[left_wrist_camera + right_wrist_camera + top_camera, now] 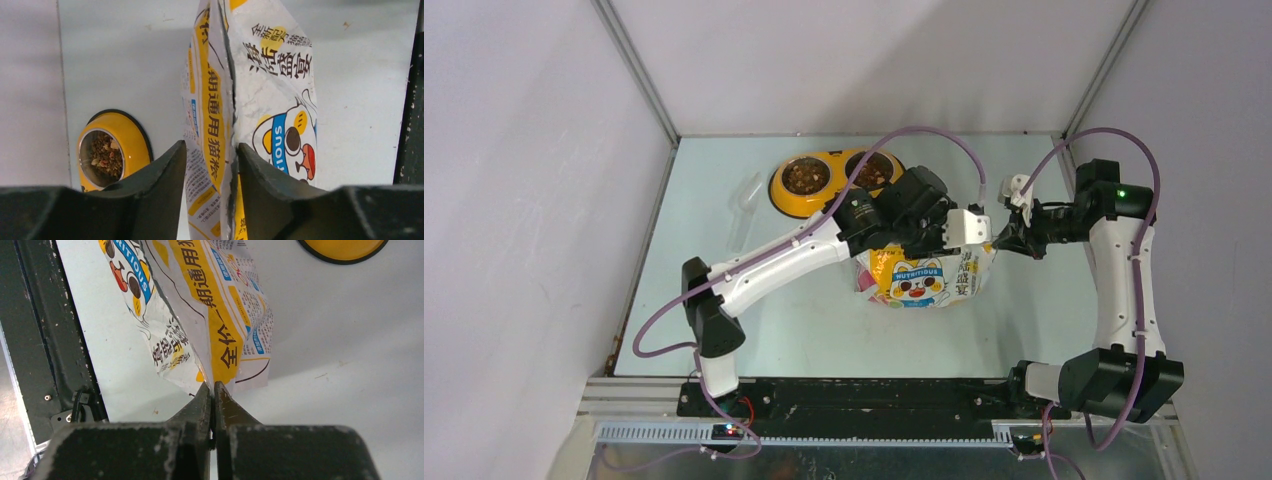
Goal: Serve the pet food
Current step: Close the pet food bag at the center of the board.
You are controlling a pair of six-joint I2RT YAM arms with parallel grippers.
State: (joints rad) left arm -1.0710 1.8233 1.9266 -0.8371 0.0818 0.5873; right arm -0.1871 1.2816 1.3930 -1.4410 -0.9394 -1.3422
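This looks like a robot test cell in a laboratory. A pale worktop (724,335) is enclosed by plain white panels (524,200) in aluminium frames (636,72). The left arm (774,262) and right arm (1119,290), with purple cables (921,129), are bolted to a black rail (874,396).

- foil bag (270,75): crinkly, glossy printed foil;
- kibble (105,157): matt brown pellets;
- double bowl (131,137): glossy yellow plastic, shiny steel cups;
- table (824,330): smooth, matt.
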